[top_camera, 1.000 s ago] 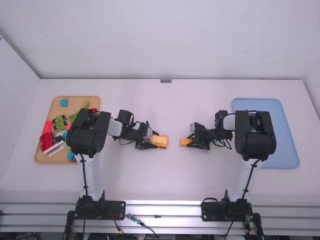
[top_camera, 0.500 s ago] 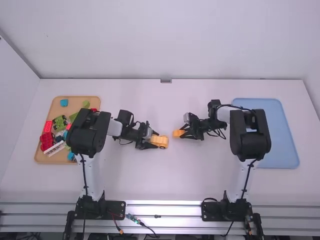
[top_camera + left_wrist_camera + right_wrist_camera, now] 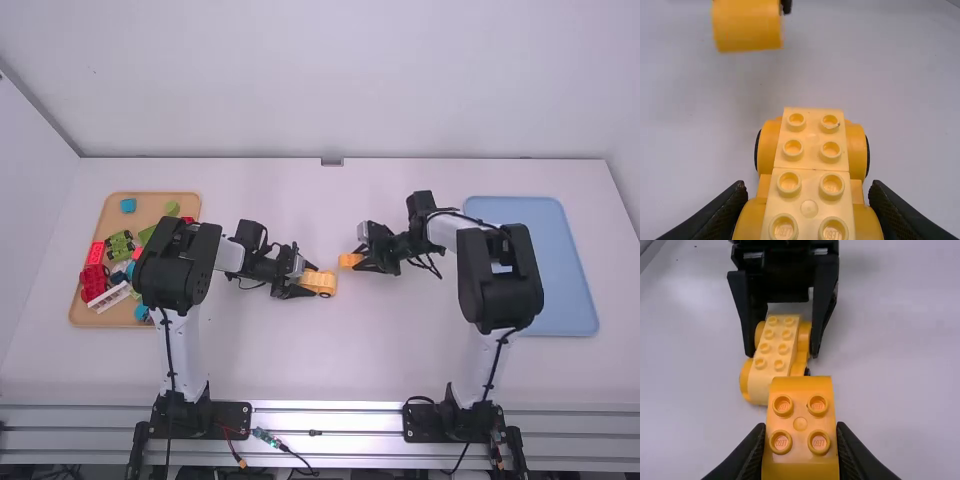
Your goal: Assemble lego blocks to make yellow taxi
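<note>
The car body (image 3: 810,170) sits at the middle of the counter (image 3: 300,350), pinched from both sides by the left fingers (image 3: 727,212), its studs up and its black-edged wheels (image 3: 867,157) showing beyond the grip. Its long axis runs left to right, the right end slightly nearer, in line with the reach of the left arm (image 3: 180,350). The one relation that matters: the yellow block (image 3: 800,427), squeezed between the right fingers (image 3: 750,452) with its four studs up, is just beside the body, to its right and a little to the far side, with a gap between. The right arm (image 3: 490,350), already carrying the block, should do the placing while the left one steadies. I judge the block must go left and slightly nearer, line up over the studs, then press down; a skewed meeting could tip the body or leave the block half seated. The taxi looks well along, though the block is not yet on. Farther out, an orange tray (image 3: 150,206) of loose blocks (image 3: 95,282) lies at the left, a blue tray (image 3: 563,300) at the right, and a pale wall (image 3: 330,80) rises behind the far edge.
</note>
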Controlling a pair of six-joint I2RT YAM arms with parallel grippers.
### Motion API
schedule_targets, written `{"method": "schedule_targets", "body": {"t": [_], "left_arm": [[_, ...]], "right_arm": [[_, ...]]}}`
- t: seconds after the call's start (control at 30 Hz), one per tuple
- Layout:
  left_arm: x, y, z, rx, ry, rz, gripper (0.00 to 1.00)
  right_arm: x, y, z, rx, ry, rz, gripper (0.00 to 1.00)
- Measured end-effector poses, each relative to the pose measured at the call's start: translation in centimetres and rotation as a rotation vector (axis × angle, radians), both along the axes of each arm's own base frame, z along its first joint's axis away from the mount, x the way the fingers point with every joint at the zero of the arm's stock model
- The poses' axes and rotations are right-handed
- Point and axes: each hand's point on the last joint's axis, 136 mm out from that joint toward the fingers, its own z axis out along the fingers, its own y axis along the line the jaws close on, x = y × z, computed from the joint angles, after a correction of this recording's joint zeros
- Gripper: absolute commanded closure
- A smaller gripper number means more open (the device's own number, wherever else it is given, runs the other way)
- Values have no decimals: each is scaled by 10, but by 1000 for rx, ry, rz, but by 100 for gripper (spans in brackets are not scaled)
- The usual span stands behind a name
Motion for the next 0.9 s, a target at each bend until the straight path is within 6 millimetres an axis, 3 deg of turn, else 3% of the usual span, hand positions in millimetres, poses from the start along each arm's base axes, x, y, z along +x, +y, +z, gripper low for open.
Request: {"method": "schedule_targets", "body": {"t": [0.17, 0.53, 0.9], "left_arm": [[4, 0, 0, 2, 0, 12, 60], [5, 0, 0, 4, 14, 21, 60], [6, -1, -1, 18, 4, 23, 69]], "right_arm": [[-3, 12, 11, -12, -92, -30, 86], [-25, 29, -2, -3, -23, -55, 86], [-29, 41, 0, 2, 9, -56, 87]]}}
